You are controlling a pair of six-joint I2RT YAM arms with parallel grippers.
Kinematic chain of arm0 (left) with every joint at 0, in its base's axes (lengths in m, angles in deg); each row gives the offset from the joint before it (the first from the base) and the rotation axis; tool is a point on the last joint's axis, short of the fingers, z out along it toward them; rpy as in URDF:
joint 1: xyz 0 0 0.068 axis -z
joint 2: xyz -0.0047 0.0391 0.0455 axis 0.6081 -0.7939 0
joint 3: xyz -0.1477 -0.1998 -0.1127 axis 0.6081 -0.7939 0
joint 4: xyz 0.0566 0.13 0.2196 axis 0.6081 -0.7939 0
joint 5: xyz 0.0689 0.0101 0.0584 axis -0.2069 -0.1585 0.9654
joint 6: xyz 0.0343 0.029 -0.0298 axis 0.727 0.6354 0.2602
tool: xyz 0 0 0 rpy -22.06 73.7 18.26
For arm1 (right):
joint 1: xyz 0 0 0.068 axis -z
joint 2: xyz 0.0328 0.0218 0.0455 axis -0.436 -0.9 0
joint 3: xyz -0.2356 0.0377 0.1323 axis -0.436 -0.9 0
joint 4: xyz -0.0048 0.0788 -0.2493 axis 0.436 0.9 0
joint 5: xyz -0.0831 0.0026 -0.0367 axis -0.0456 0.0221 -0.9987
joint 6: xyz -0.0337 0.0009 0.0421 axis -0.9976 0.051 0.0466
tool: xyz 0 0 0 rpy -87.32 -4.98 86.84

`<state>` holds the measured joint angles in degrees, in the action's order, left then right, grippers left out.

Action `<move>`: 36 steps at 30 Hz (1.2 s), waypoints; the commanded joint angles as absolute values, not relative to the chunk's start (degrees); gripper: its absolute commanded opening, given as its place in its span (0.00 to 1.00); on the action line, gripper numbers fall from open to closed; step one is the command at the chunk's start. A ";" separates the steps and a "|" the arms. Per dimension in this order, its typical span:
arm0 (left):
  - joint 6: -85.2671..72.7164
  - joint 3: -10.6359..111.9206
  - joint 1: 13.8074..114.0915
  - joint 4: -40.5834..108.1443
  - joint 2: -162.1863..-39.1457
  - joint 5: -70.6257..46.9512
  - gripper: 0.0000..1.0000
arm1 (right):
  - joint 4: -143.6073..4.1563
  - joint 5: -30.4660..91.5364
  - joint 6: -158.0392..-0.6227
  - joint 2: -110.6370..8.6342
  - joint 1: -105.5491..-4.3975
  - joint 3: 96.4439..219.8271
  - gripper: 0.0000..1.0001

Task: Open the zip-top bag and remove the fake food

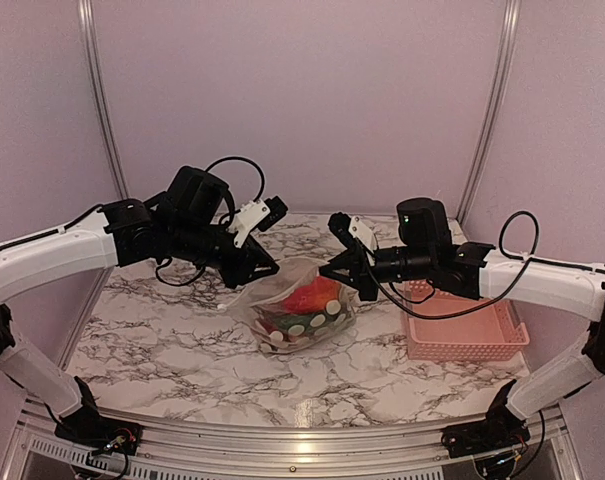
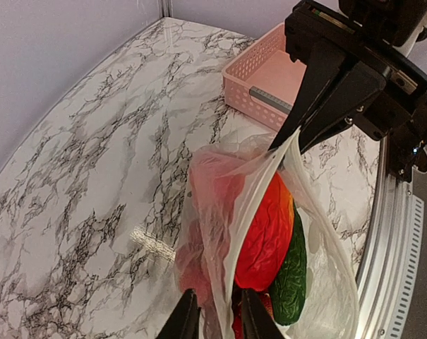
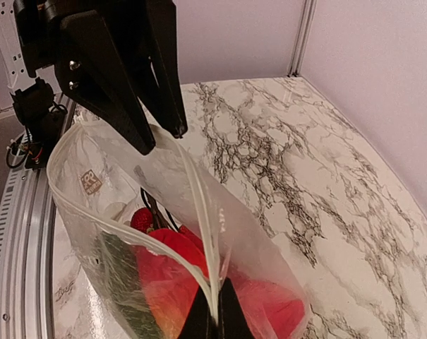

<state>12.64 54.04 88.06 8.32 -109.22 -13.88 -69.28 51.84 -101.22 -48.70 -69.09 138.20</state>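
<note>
Left gripper [image 2: 214, 319] closing on one end of the mouth of the clear crinkly zip-top bag [image 2: 326, 282], right gripper [image 3: 217, 314] pinching the other end – so the opening's strung left-to-right between them above the marble table [image 2: 93, 176]; the red and green plastic toy food [image 2: 266, 226] sits straight down inside, about equally near both arms.

Lab test cell, aluminium frame [image 1: 100, 110], plain walls [image 1: 302, 90]

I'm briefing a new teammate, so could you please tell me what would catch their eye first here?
First, the clear bag in the middle of the table, its mouth stretched open between the left gripper and the right gripper, the right pinching one side and the left closing on the other. Bright red food shows inside. A pink basket sits at the right.
</note>
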 commanded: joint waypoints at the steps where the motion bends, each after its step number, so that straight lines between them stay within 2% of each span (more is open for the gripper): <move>1: 11.87 56.23 87.94 5.55 -110.75 -15.01 0.12 | -69.04 50.44 -101.20 -48.12 -69.71 139.43 0.00; 3: 10.97 56.38 87.76 5.97 -110.41 -15.38 0.00 | -69.57 49.64 -101.03 -48.13 -69.75 139.41 0.00; 9: 4.83 51.27 86.49 13.01 -104.63 -15.39 0.00 | -73.90 48.34 -99.42 -51.61 -69.63 142.13 0.00; 13: -3.10 45.06 85.16 18.50 -97.81 -6.87 0.00 | -76.92 51.30 -97.60 -57.08 -69.70 147.53 0.00; 16: -5.52 43.41 83.75 18.75 -94.67 -4.67 0.00 | -80.01 54.12 -95.75 -61.53 -69.80 151.49 0.00; 25: -7.42 34.38 79.38 24.47 -82.54 0.71 0.00 | -82.92 61.88 -90.69 -80.54 -74.34 171.43 0.00; 31: -8.98 31.53 78.06 22.56 -81.01 -0.40 0.00 | -84.94 67.09 -87.31 -91.28 -75.15 181.80 0.00; 36: -12.42 29.14 77.97 25.01 -84.35 -4.63 0.00 | -85.46 68.58 -86.43 -95.67 -75.13 184.51 0.00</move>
<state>-9.29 30.66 78.11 20.52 -82.03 -0.94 -83.99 65.68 -88.43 -93.49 -74.82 181.57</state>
